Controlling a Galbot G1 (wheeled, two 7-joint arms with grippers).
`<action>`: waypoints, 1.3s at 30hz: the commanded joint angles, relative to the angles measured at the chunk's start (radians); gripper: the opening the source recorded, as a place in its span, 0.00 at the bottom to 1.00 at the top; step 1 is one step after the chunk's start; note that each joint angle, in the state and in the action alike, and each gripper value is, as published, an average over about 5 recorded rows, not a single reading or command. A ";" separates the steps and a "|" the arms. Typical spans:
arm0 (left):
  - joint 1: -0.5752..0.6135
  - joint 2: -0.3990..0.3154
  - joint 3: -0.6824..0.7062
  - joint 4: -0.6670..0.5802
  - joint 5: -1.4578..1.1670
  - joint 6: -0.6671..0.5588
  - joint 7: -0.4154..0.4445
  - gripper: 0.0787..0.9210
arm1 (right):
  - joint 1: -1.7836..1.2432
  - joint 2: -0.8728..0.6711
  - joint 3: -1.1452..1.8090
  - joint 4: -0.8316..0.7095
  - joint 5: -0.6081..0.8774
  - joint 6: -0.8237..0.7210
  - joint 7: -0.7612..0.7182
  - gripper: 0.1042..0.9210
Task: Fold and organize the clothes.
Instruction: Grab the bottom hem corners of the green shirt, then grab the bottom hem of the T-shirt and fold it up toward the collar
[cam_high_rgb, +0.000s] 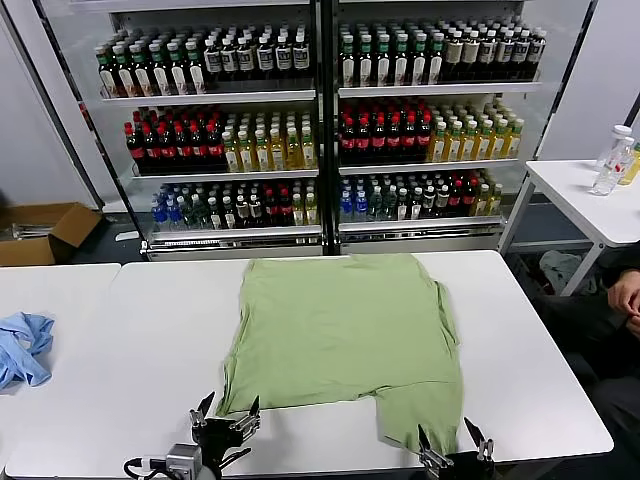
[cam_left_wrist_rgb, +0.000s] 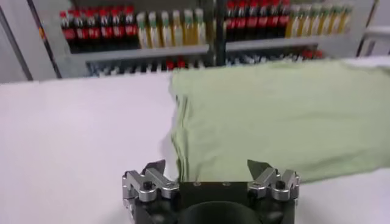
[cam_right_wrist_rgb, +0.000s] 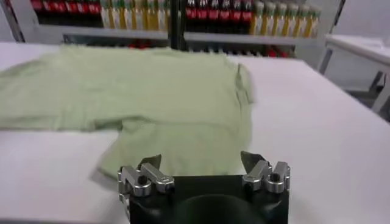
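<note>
I am facing a white table (cam_high_rgb: 130, 340) that is butting against a second white table on my left, where a blue cloth (cam_high_rgb: 22, 345) is lying bunched near the edge. Behind the tables a glass-fronted cooler (cam_high_rgb: 320, 120) is standing, its shelves holding rows of bottles (cam_high_rgb: 250, 145) with dark, red, yellow and green contents. A cardboard box (cam_high_rgb: 40, 232) is sitting open on the floor to the left of it; I cannot tell what is inside. To the right another small table (cam_high_rgb: 585, 200) is carrying a clear bottle (cam_high_rgb: 610, 165), and a person's hand (cam_high_rgb: 626, 295) is showing at the right edge.

I am holding my left gripper (cam_high_rgb: 228, 412) low at the near edge of the table, its fingers spread apart and holding nothing, just beside the shirt's near left corner. My right gripper (cam_high_rgb: 452, 440) is hovering at the near right, fingers also apart and empty, right by the lower flap of the shirt.

The shirt (cam_high_rgb: 345, 335) is lying flat in the middle of the table, plain sage-green side up, partly folded, with one narrower section reaching toward my right gripper. In the left wrist view its left edge (cam_left_wrist_rgb: 183, 122) is looking doubled over.
</note>
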 joint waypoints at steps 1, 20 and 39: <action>-0.041 0.010 0.012 0.053 -0.059 0.042 -0.032 0.79 | -0.015 0.006 -0.013 -0.027 0.013 -0.026 0.006 0.68; 0.033 0.056 -0.053 -0.086 -0.162 -0.083 0.056 0.16 | -0.004 -0.055 0.069 0.045 0.093 0.089 -0.036 0.04; -0.203 0.071 -0.076 -0.001 -0.216 -0.097 0.169 0.01 | 0.479 -0.240 0.106 -0.094 0.340 0.088 -0.007 0.00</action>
